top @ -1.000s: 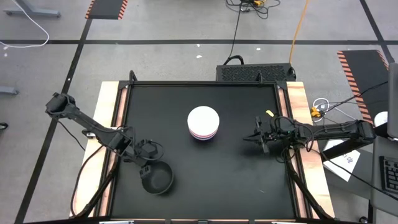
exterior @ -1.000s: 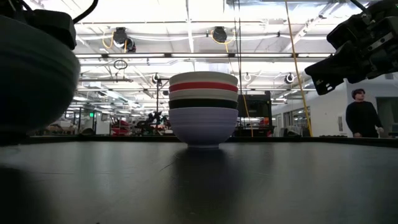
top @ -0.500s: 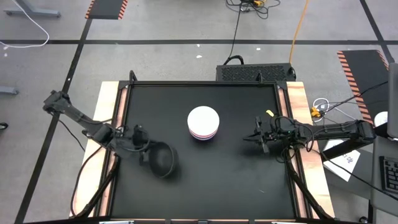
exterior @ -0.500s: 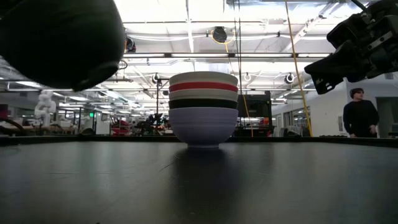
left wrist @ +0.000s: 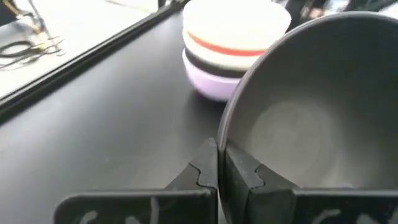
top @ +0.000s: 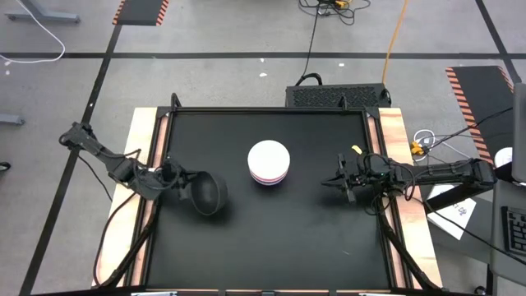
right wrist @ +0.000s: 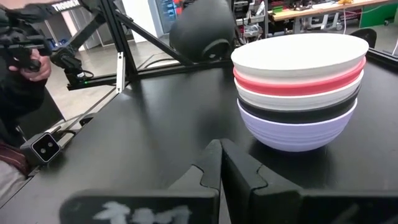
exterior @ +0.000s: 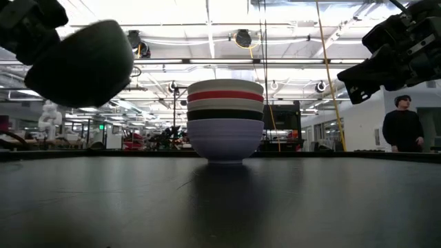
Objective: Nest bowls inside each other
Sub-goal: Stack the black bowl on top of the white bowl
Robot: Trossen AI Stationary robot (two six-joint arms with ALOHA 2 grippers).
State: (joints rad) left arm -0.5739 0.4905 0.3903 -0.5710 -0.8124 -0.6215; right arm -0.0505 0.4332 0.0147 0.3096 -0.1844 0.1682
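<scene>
Four or more bowls sit nested in a stack (top: 269, 161) at the middle of the black table: white on top, then red, white and black, with lavender at the bottom (exterior: 225, 120) (right wrist: 301, 87) (left wrist: 233, 43). The lavender bowl's base rests on the table. To the stack's left a black bowl (top: 208, 194) (exterior: 79, 62) hangs in the air, with my left gripper (top: 182, 182) (left wrist: 221, 171) shut on it. My right gripper (top: 329, 182) (right wrist: 221, 165) waits shut to the right of the stack, above the table and touching nothing. My left gripper pinches the black bowl's rim (left wrist: 225, 134), one finger inside the bowl and one outside. The fingers come from the table's left, slanting a little downward. The bowl is lifted clear of the table and tipped on its side, its opening toward the left arm and its base (right wrist: 202, 31) toward the stack.
A dark box (top: 337, 94) stands just past the table's far edge. Wooden strips (top: 141, 164) run along the table's left and right sides. A person (exterior: 403, 131) stands in the room beyond, and a hand (right wrist: 28, 59) shows at the edge of the right wrist view.
My left gripper has lifted the black bowl off the table's near left part and carried it toward the far edge, level with the stack. It has turned as it went, so the bowl has tipped from opening-up onto its side. It has stayed shut.
</scene>
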